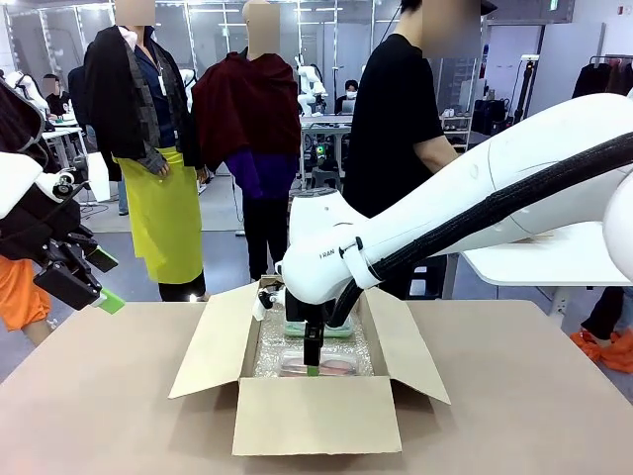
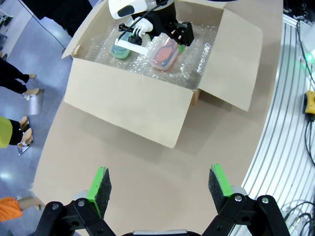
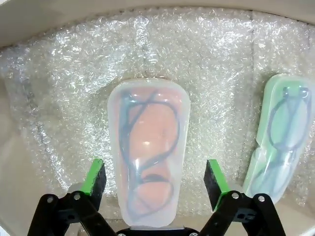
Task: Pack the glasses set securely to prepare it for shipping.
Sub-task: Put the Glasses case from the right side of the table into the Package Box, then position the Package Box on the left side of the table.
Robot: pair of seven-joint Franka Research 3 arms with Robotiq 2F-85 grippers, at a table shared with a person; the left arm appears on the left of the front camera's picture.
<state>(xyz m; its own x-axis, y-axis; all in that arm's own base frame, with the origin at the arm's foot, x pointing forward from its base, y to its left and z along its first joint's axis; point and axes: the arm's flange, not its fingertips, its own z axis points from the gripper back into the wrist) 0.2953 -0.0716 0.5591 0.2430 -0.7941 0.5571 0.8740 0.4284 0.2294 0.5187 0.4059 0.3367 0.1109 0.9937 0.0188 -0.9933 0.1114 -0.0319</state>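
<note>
Presently noting pinkish-red case (image 3: pixel 149 157) and mint green case (image 3: pixel 280 147) lying apart on bubble wrap (image 3: pixel 197 64) in cardboard box (image 1: pixel 316 416). Recording right gripper (image 3: pixel 154 172) wide astride pinkish-red case, seemingly clear of it; left gripper (image 2: pixel 160 184) wide, empty. Judging cases light, stiff, slippery; advising pinching long edges.

There are two cases: one pink-red case (image 3: pixel 147 157) and one mint case (image 3: pixel 280 147). Each shows one pair of glasses, which makes two pairs. There is one sheet of bubble wrap (image 3: pixel 197 59), one cardboard box (image 1: pixel 316 416) and one tabletop (image 1: pixel 514 396). There are two tools, the left tool (image 2: pixel 158 172) and the right tool (image 3: pixel 154 167). Each has two fingers with two green pads (image 2: pixel 101 182), four pads in all. One person (image 1: pixel 396 119) stands at the tabletop.
</note>
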